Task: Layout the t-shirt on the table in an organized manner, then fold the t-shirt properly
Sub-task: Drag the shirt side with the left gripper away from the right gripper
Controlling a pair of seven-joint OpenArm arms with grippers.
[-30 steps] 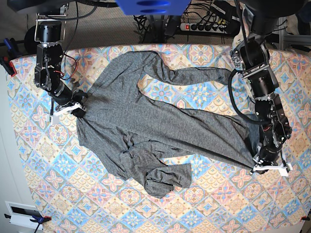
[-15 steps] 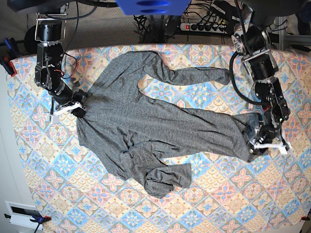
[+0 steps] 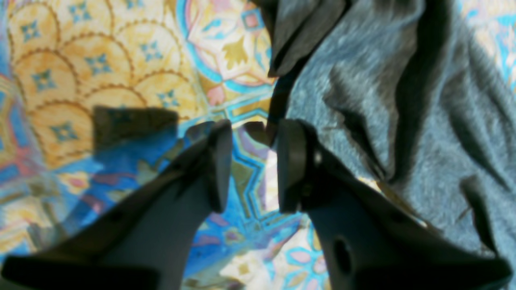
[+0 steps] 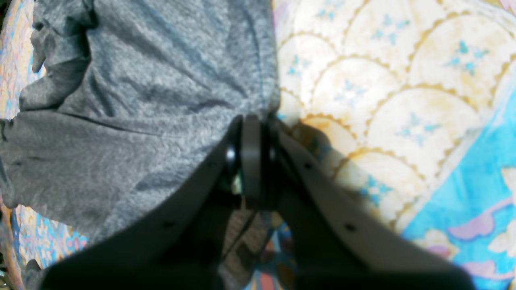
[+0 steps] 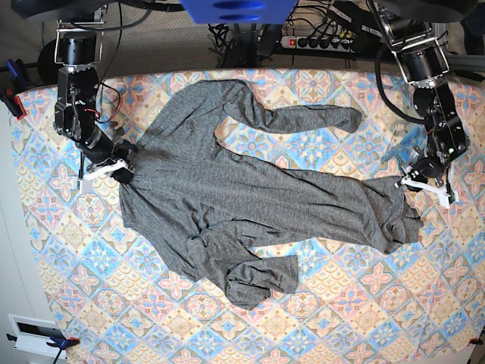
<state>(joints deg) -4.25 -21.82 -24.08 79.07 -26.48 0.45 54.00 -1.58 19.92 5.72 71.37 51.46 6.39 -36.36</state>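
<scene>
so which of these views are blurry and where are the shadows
Left wrist view: soft throughout, the dark jaws blurred, one casting a blocky shadow on the table. Right wrist view: the shirt fairly sharp, the jaws smeared. Base view: sharp and evenly lit.

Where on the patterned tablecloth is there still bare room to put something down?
Bare cloth lies along the near edge of the table, below the dark-grey long-sleeved shirt, and between its upper sleeve and body. It is crowded at both shirt ends, by the right hand and left hand.

A power strip [image 5: 318, 42] lies on the floor at the far side, amid dark cables [image 5: 227, 34]. A white wall socket [image 5: 34, 336] sits near left.
</scene>
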